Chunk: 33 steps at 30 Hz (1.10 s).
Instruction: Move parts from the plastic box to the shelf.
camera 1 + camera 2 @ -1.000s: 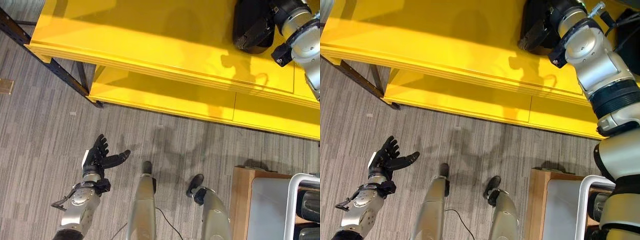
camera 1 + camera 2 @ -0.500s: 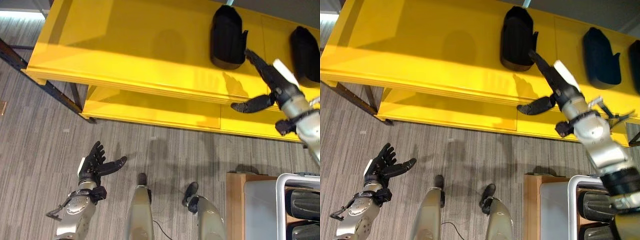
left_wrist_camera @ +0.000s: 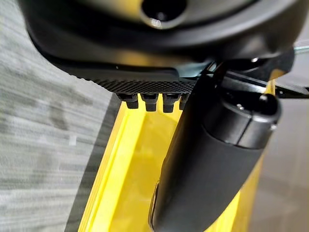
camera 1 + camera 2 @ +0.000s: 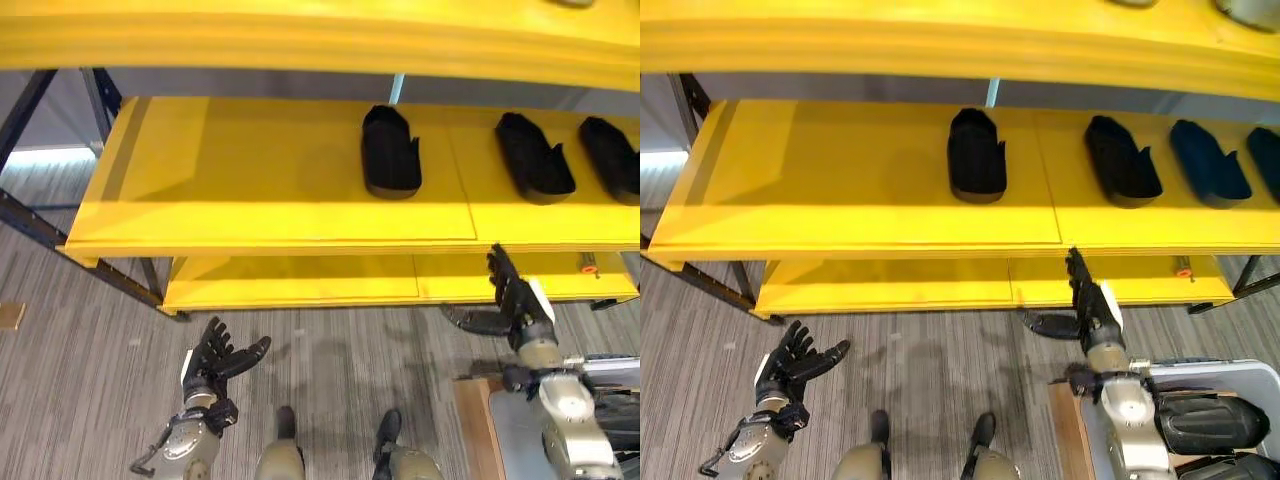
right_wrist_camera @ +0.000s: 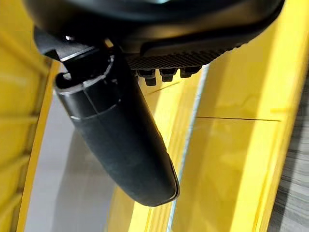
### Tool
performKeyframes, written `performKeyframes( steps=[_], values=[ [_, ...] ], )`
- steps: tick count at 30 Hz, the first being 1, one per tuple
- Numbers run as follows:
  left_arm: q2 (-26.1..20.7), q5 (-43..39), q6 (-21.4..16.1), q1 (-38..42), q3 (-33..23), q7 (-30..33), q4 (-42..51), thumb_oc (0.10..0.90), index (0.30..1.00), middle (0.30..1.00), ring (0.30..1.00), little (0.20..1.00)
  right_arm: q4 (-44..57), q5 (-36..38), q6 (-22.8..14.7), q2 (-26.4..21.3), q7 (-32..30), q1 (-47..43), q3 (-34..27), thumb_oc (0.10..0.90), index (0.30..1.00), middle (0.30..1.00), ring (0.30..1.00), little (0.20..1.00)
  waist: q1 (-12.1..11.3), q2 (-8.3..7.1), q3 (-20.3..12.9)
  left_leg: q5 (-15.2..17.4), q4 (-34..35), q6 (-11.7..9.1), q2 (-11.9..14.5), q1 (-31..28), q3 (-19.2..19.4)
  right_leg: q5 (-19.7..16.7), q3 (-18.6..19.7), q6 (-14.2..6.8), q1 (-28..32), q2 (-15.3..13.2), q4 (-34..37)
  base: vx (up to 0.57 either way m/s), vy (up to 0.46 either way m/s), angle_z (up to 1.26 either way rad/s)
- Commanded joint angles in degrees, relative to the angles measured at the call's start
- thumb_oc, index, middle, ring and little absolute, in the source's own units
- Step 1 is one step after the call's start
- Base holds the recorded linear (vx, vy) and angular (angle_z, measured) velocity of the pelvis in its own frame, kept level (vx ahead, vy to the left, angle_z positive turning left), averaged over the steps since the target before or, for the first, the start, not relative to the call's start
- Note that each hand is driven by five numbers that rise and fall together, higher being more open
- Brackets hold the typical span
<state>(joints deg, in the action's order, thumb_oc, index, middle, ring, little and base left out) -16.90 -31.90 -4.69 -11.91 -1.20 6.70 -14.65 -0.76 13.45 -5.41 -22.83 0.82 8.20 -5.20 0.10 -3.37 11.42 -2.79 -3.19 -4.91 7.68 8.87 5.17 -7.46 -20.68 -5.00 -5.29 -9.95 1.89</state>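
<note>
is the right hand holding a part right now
No, the right hand hangs open and empty below the shelf, while the black parts lie on top of it.

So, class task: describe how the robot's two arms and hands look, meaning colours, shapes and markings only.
Both arms are silver-grey metal with rounded segments and darker joints near the wrists. The left hand is dark, almost black, with slim jointed fingers and a white patch on its side. The right hand is equally dark, also with a white patch. Close up, each thumb is a smooth dark rounded cylinder beside a ribbed dark palm edge.
</note>
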Motion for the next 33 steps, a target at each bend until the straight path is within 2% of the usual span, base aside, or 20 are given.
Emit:
performKeyframes(
  steps=[1, 2, 5, 6, 8, 11, 16, 23, 27, 28, 29, 32, 33],
  values=[
    [-2.0, 3.97, -3.66, 0.82, -1.39, -0.7, 3.06, 0.9, 1.0, 1.0, 1.0, 1.0, 2.48, 1.34, -5.77, 0.48, -0.82, -3.59, -1.85, 0.9, 1.0, 1.0, 1.0, 1.0, 0.79, -0.22, -3.91, -3.26, 6.25, -1.59, 1.77, -0.03, -0.01, 5.34, 1.2, -4.82, 4.33, -0.57, 0.69, 0.02, 0.036, -0.11],
    [-2.01, 3.99, -3.66, 0.75, -1.4, -0.69, 3.09, 0.9, 1.0, 1.0, 1.0, 1.0, 2.55, 1.32, -5.75, 0.51, -0.84, -3.51, -1.81, 0.9, 1.0, 1.0, 1.0, 1.0, 0.73, -0.25, -3.92, -3.31, 6.39, -1.6, 1.79, -0.18, 0.09, 5.29, 1.27, -4.82, 4.39, -0.54, 0.78, 0.02, 0.02, -0.15],
    [-0.98, 4.53, -3.74, 0.89, -0.52, 0.17, 2.27, 0.9, 1.0, 1.0, 1.0, 1.0, 1.04, 5.12, -5.99, 4.9, -0.18, -1.74, 1.13, 0.9, 1.0, 1.0, 1.0, 1.0, 1.28, 0.0, -4.42, -3.31, 7.22, -1.63, 2.02, -1.85, 1.41, 4.93, 1.77, -4.92, 5.37, -0.56, 1.41, 0.04, 0.046, -0.29],
    [-0.63, 5.58, -3.78, 0.97, 0.09, 0.18, 2.04, 0.9, 1.0, 1.0, 1.0, 1.0, 0.28, 2.89, -5.71, 5.66, -0.63, -0.63, 3.35, 0.9, 1.0, 1.0, 1.0, 1.0, 1.6, 0.31, -4.85, -2.85, 7.38, -1.53, 1.96, -3.03, 1.91, 4.85, 2.01, -5.09, 6.26, -0.78, 1.8, 0.07, 0.088, -0.14],
    [-0.64, 6.18, -3.85, 1.35, 0.75, 0.76, 2.28, 0.9, 1.0, 1.0, 1.0, 1.0, -1.68, 4.03, -5.44, 7.02, -1.35, -1.07, 4.93, 0.9, 1.0, 1.0, 1.0, 1.0, 1.87, 0.47, -5.08, -2.4, 7.44, -1.24, 1.7, -3.71, 2.28, 4.75, 2.27, -5.25, 6.57, -1.16, 1.67, 0.05, 0.091, -0.11],
    [-0.82, 6.81, -3.77, 1.6, 1.05, 1.12, 2.4, 0.9, 1.0, 1.0, 1.0, 1.0, -1.94, 3.34, -5.09, 7.25, -1.69, -1.34, 6.13, 0.9, 1.0, 1.0, 1.0, 1.0, 1.91, 0.52, -5.11, -1.79, 7.35, -0.77, 1.39, -4.36, 2.72, 4.81, 2.58, -5.46, 6.7, -1.73, 1.11, 0.04, 0.086, -0.13],
    [-1.44, 8.32, -4.16, 2.7, 2.46, 1.95, 3.0, 0.9, 1.0, 1.0, 1.0, 1.0, -3.28, 4.15, -4.51, 8.97, -2.9, -1.19, 7.25, 0.9, 1.0, 1.0, 1.0, 1.0, 2.35, 0.74, -4.75, -0.12, 6.93, 1.03, -0.73, -5.0, 3.22, 3.94, 3.52, -6.6, 6.31, -4.29, -1.46, 0.04, 0.14, 0.0],
    [-2.57, 9.58, -5.02, 3.12, 3.31, 2.41, 3.34, 0.9, 1.0, 1.0, 1.0, 1.0, -4.8, 2.44, -4.31, 9.73, -4.71, 0.57, 5.8, 0.9, 1.0, 1.0, 1.0, 1.0, 3.94, 0.87, -3.24, 1.12, 7.35, 3.53, -4.59, -4.29, 3.97, -0.18, 6.11, -8.67, 2.71, -8.15, -5.43, 0.01, 0.2, -0.05],
    [-3.14, 9.94, -5.36, 4.4, 3.5, 2.87, 2.85, 0.9, 1.0, 1.0, 1.0, 1.0, -5.26, 2.17, -4.5, 10.29, -5.67, 1.44, 4.79, 0.9, 1.0, 1.0, 1.0, 1.0, 4.99, 0.22, -1.69, 1.55, 7.54, 4.1, -6.07, -3.06, 5.46, -5.59, 7.84, -9.88, 0.53, -9.37, -4.5, -0.06, 0.133, -0.11],
    [-3.16, 9.94, -5.37, 4.44, 3.5, 2.87, 2.84, 0.9, 1.0, 1.0, 1.0, 1.0, -5.24, 2.17, -4.48, 10.31, -5.67, 1.41, 4.78, 0.9, 1.0, 1.0, 1.0, 1.0, 4.94, 0.17, -1.82, 1.38, 7.6, 4.15, -6.13, -2.88, 5.53, -5.78, 7.93, -9.89, 0.32, -9.41, -4.39, -0.06, 0.097, -0.45],
    [-3.66, 10.18, -5.44, 5.1, 3.73, 3.01, 2.02, 0.9, 1.0, 1.0, 1.0, 1.0, -5.16, 1.76, -4.62, 10.24, -5.84, 1.94, 4.49, 0.9, 1.0, 1.0, 1.0, 1.0, 5.44, 0.02, -1.38, 1.74, 7.55, 4.1, -5.93, -2.57, 6.87, -8.14, 7.62, -10.0, -0.47, -9.74, -3.14, -0.06, 0.081, -0.57],
    [-4.07, 10.12, -5.47, 5.23, 3.73, 3.08, 1.74, 0.9, 1.0, 1.0, 1.0, 1.0, -5.19, 1.64, -4.78, 10.35, -6.24, 1.97, 4.53, 0.9, 1.0, 1.0, 1.0, 1.0, 5.48, -0.07, -1.05, 1.81, 7.63, 4.02, -5.05, -2.41, 8.88, -9.73, 6.93, -10.0, -1.55, -9.88, -2.64, -0.04, 0.07, -0.64],
    [-4.84, 10.16, -5.39, 5.39, 3.36, 3.31, 1.4, 0.9, 1.0, 1.0, 1.0, 1.0, -5.54, 1.44, -4.9, 10.34, -6.35, 1.58, 5.3, 0.9, 1.0, 1.0, 1.0, 1.0, 4.38, 0.33, -0.38, 2.89, 7.73, 3.51, -2.99, -3.46, 11.13, -8.14, 1.68, -10.0, -1.36, -10.02, -4.37, -0.12, 0.122, -0.97]
  ],
)
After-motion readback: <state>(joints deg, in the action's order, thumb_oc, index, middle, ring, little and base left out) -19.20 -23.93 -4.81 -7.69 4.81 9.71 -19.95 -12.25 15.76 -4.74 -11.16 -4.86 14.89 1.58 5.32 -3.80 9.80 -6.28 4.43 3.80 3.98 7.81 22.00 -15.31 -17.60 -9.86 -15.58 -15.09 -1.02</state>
